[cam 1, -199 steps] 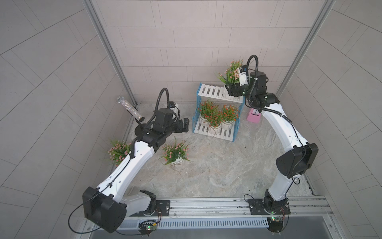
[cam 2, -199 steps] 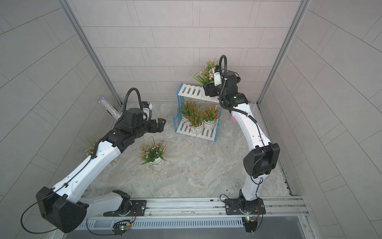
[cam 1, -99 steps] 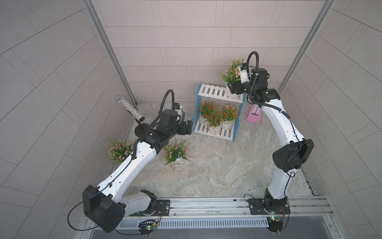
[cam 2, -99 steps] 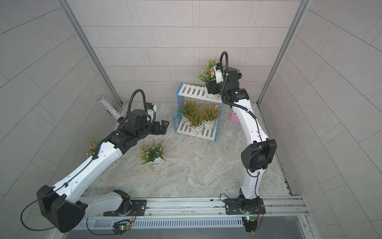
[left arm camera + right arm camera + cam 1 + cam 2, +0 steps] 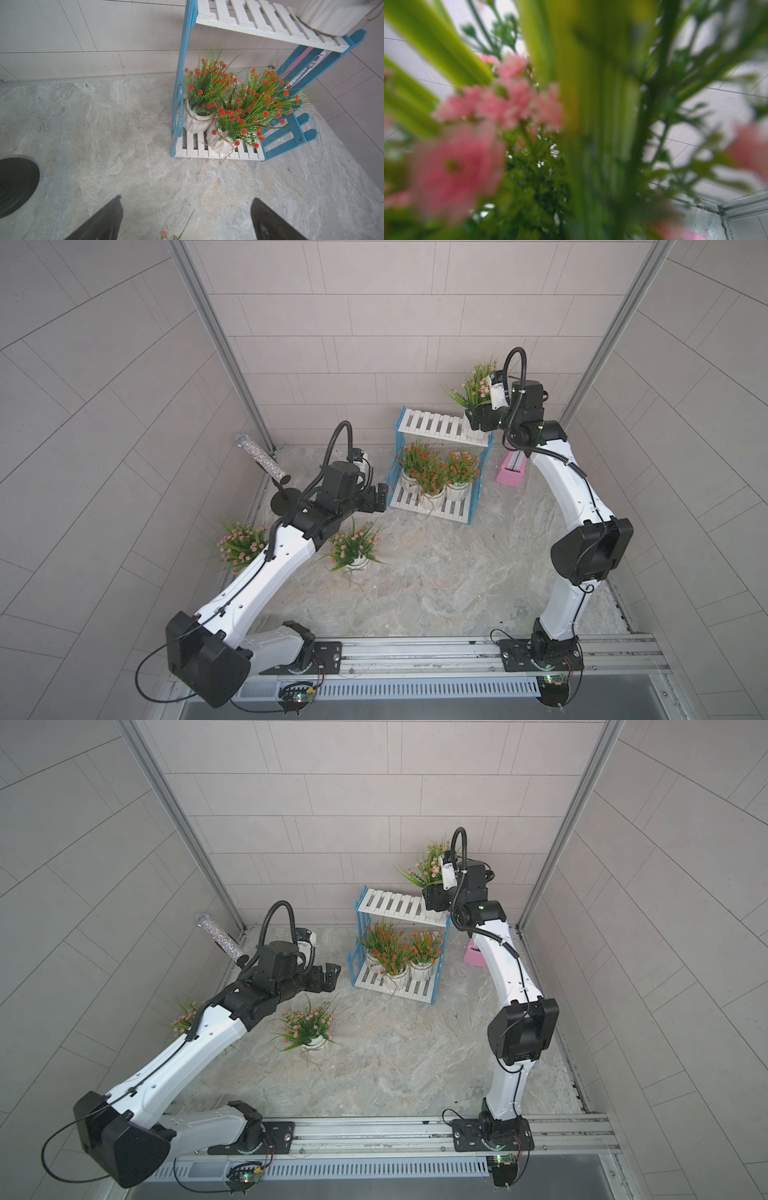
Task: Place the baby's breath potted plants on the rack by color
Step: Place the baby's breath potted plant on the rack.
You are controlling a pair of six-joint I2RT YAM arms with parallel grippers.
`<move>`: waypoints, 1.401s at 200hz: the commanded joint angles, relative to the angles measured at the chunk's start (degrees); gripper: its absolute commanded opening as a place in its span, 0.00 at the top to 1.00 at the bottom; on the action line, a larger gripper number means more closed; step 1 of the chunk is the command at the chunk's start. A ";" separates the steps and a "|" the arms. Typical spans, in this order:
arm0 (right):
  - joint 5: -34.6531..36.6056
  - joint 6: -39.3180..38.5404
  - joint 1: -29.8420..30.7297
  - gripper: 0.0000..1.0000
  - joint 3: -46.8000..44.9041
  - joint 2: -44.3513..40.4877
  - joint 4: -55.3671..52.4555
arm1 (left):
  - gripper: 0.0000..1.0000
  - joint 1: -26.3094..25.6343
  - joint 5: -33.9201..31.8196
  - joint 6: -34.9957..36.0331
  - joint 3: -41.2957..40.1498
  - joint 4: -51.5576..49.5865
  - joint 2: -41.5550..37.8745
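Your left gripper (image 5: 381,498) has crept closer to the rack (image 5: 405,501).
It's spread, empty; right gripper (image 5: 477,421) sits at a pink plant (image 5: 476,385) on the top shelf (image 5: 432,425), grip unclear; three orange plants (image 5: 432,479) below.

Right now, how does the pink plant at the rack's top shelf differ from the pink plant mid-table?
The top-shelf pink plant is at the rack's upper board, at the right arm's end; the mid-table pink plant stands on the marble surface. The right gripper flanks the top-shelf plant's pot; the mid-table plant is untouched, the open left gripper clear of it. Both have white pots and pale pink flowers.
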 commanded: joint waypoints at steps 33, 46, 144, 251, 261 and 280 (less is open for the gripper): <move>-0.11 -0.44 -0.29 0.01 -2.26 -1.90 3.02 | 0.00 -0.65 -0.78 1.22 -0.26 0.06 -0.49; -0.45 -0.03 -0.27 0.01 -2.15 -2.14 3.30 | 0.00 -0.71 -0.71 1.21 -0.28 0.06 -0.48; -3.28 3.77 -1.39 0.02 -4.13 -3.49 5.49 | 0.00 -0.65 -0.49 1.40 -0.05 0.06 -0.13; -4.00 6.99 -1.39 0.05 -6.99 -2.72 11.09 | 0.00 -0.68 -0.92 1.95 -0.08 -0.02 -0.33; -4.29 7.54 -1.37 0.06 -7.28 -2.69 11.55 | 0.00 -0.65 -0.82 1.85 -0.18 0.05 -0.28; -4.04 7.87 -1.41 0.06 -8.10 -2.80 12.11 | 0.00 -0.66 -0.75 1.92 -0.12 0.06 -0.27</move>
